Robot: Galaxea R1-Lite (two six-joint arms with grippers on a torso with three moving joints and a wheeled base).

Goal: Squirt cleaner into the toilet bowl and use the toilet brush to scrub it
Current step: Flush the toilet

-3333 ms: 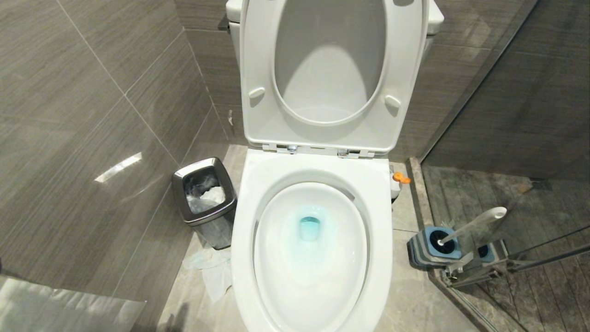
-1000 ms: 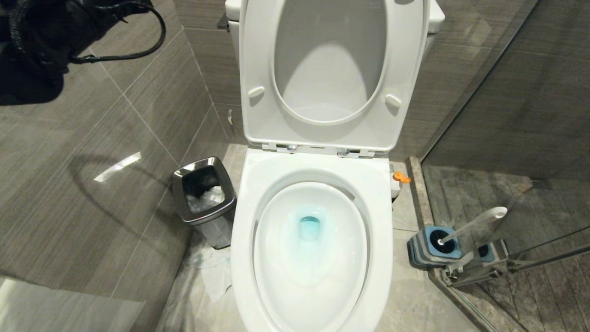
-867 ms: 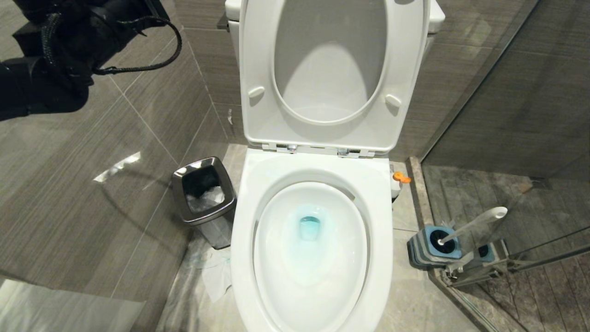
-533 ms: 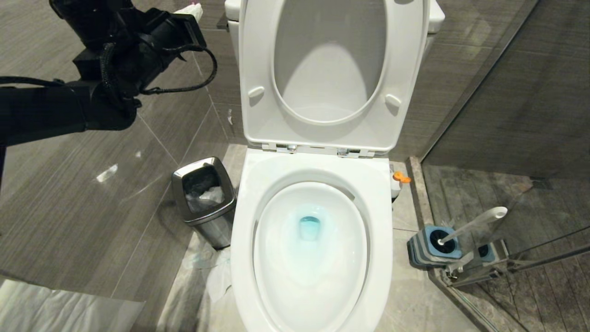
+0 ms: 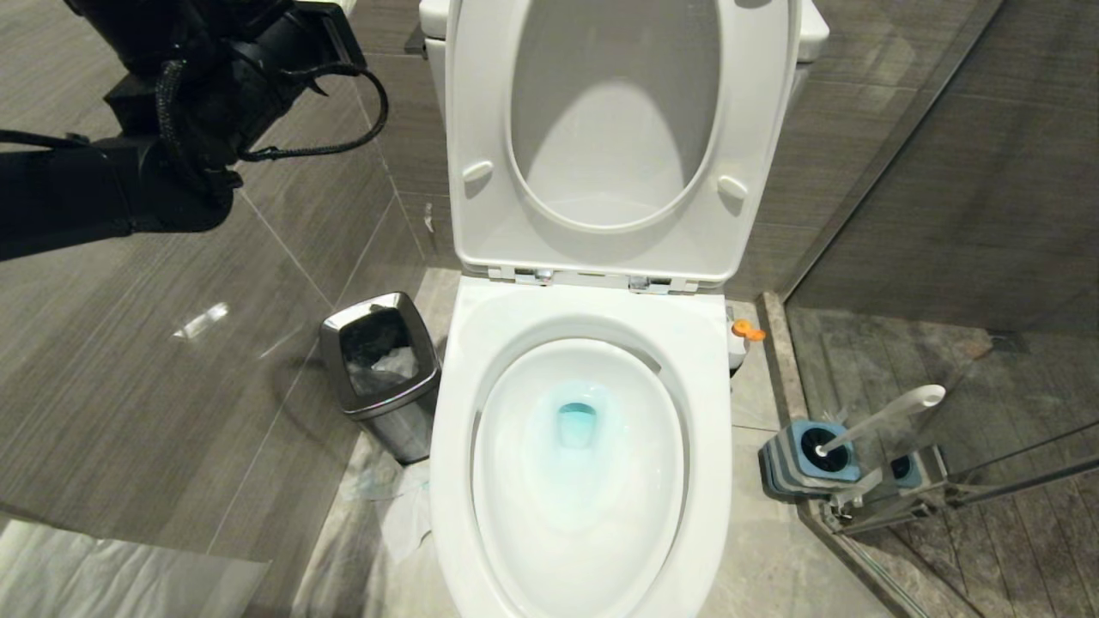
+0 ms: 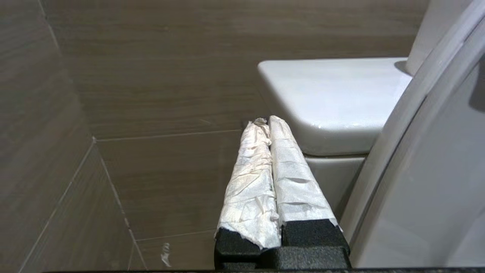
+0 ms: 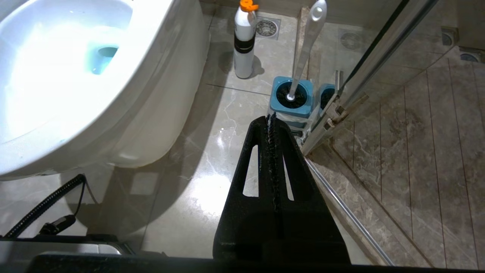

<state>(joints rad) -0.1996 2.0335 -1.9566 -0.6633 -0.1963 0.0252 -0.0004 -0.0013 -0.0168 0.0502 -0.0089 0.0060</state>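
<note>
Toilet bowl (image 5: 584,360) is centred in the head view, lid raised, with teal-blue water at its drain. The left gripper (image 6: 265,123), absent seconds ago, has been moved into the upper left of the frame beside the tank (image 6: 333,98), clenched and empty. The right gripper (image 7: 271,117) is clenched, parked low. Cleaner (image 7: 243,41) and toilet brush (image 7: 307,41) are left on the floor at right; scrubbing is judged pending.

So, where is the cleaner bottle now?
The cleaner stands upright on the floor right of the toilet bowl, beyond the toilet brush in its holder.
</note>
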